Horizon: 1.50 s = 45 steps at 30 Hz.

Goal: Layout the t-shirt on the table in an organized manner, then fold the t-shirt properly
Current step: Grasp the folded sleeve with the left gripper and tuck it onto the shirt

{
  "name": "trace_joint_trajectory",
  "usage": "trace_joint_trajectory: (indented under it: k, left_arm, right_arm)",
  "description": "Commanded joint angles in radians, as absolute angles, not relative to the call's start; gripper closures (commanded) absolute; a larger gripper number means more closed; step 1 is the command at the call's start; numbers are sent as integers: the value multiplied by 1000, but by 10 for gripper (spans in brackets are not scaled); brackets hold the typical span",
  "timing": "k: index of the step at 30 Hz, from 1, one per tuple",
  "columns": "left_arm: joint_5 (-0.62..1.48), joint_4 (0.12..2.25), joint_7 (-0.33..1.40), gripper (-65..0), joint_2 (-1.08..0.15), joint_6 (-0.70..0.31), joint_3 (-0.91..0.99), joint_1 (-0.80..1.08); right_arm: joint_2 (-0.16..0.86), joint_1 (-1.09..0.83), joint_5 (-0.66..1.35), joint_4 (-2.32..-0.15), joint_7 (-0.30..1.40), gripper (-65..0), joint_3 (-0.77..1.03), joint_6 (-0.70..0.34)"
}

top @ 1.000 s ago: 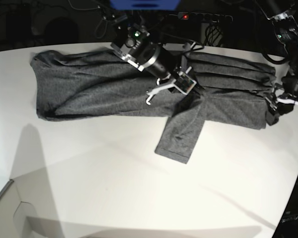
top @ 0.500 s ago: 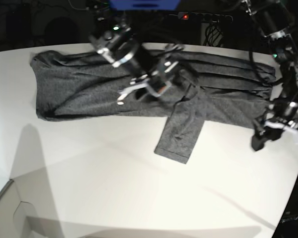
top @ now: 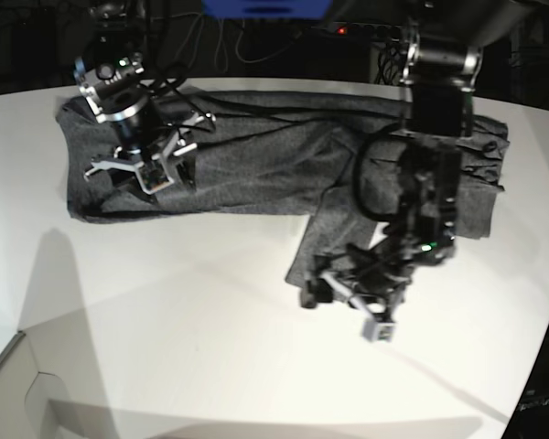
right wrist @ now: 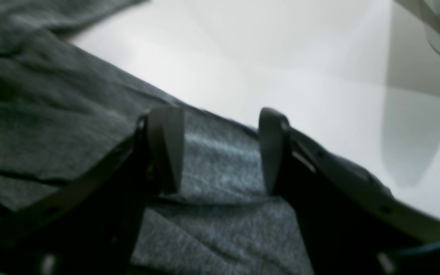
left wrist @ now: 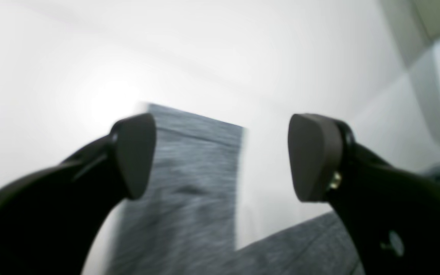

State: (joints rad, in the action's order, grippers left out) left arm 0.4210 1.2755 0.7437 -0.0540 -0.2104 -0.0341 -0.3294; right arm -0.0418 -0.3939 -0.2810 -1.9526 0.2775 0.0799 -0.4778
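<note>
In my left wrist view, the left claw (left wrist: 220, 156) stood spread and empty, the heathered dark grey knit t-shirt's (left wrist: 189, 191) sleeve end just beyond it. Right wrist: right claw (right wrist: 220, 149) spread over the cloth. Base view: the shirt lay lengthwise along the smooth white table's (top: 210, 329) far edge, my left arm nearer the sleeve.

The t-shirt (top: 256, 160) lies across the far half of the table (top: 183, 338). One sleeve (top: 325, 242) points toward the near edge. The right gripper (top: 133, 169) hangs over its left end, the left gripper (top: 348, 297) by the sleeve's end.
</note>
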Motion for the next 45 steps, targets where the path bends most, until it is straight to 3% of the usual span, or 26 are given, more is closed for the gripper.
trace_joint_trajectory:
  k: [1,9,13,27,29,31,37,38,45]
  left_arm:
    - [397,1279,720,-525,-38,-203,-64,-366]
    - [127,1124,708,-525,77,-166,-170,-394]
    - [47,1040,608,-525,85,-165,-170,-397]
    - [27,894,539,-520,76,-165,-170,-409]
    - [35,855,542,-480,76,-165,-170,-423]
    - [35,826,538,-391,76,-165,-165,-427]
    - [35,822,544,-30,76,-165,-24,-424]
    - [30,817,547,0,76,-165,-2,-426]
    - [36,880,549,0,56,-174,127,-420]
  right_arm:
    - [-42,-390,-269,-1974,251,-321,97,-479]
    - [-94,-389,-269,-1975,251,-323,185,-479]
    - [-99,-389,-269,-1975,251,-323,188,-479]
    - [-96,-389,-269,-1969,251,-324,202,-479]
    - [-96,-389,-269,-1969,251,-324,202,-479]
    - [-94,-389,-269,-1969,251,-323,202,-479]
    - [-93,-389,-269,-1968,251,-322,203,-479]
    - [-93,-389,-269,-1968,251,-322,203,-479]
    - [-93,-387,-269,-1966,251,-322,203,-479]
